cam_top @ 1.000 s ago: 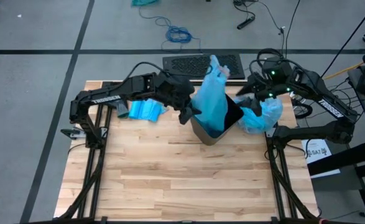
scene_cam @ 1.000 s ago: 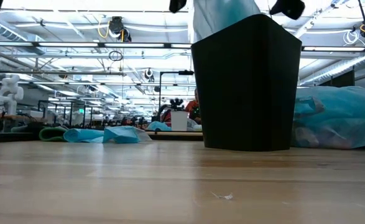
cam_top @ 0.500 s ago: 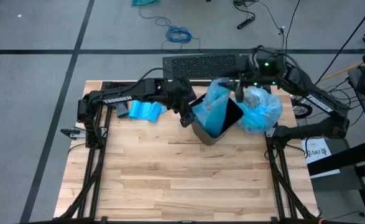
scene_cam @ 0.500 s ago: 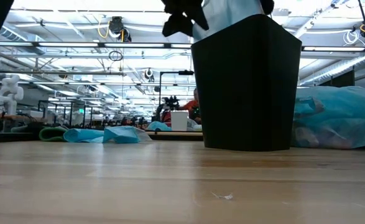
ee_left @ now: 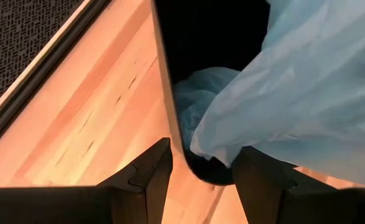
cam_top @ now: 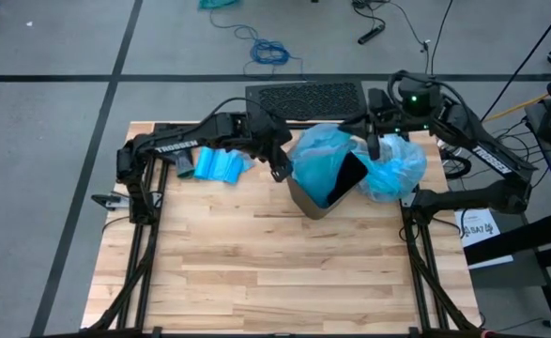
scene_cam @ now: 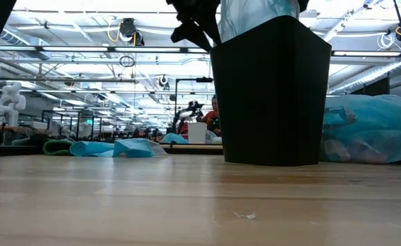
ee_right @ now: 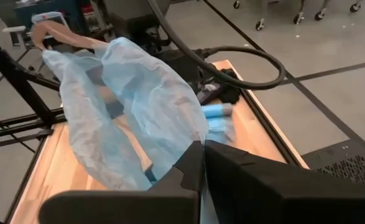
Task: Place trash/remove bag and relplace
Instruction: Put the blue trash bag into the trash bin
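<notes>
- wooden slats make up the desk (cam_top: 256, 263), standing on a grey floor with a black mat past its far edge.
- right claw (ee_right: 202, 163) is clenched on the fresh blue bag (cam_top: 317, 161), pinching the film at the bin's far right rim.
- left claw (ee_left: 198, 163) stands parted astride the left rim of the black bin (scene_cam: 272, 96), with bag film draped beside its fingers; whether it grips anything is unclear.
- blue bag spreads over the bin's mouth and billows up.
- full tied bag (cam_top: 397, 169) holding the trash lies on the desk just right of the bin.
- folded spare blue bags (cam_top: 217, 166) lie far left.
</notes>
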Robot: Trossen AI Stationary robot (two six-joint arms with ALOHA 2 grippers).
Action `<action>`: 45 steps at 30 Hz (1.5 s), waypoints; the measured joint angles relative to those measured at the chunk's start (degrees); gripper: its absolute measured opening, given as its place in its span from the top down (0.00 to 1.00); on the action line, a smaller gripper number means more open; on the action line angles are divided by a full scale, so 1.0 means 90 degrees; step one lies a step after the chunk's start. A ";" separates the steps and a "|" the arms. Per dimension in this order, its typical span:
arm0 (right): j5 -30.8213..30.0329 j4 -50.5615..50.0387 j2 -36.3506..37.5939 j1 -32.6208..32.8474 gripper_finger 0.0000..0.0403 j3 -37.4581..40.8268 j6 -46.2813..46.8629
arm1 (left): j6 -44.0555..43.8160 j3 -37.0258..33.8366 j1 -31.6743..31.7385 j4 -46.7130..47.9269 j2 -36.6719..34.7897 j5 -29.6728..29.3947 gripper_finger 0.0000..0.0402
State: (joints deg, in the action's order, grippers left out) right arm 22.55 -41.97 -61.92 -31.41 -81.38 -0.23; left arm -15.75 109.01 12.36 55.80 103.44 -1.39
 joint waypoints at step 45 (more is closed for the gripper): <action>0.0008 -0.0898 -0.0067 0.0004 1.00 0.0002 -0.0211 | 0.1174 0.0185 -0.0222 -0.3157 -0.1086 0.0372 0.59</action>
State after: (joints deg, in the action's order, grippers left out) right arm 22.61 -50.05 -62.52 -31.38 -81.36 -2.13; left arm -5.18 110.67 10.35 27.39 93.67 1.96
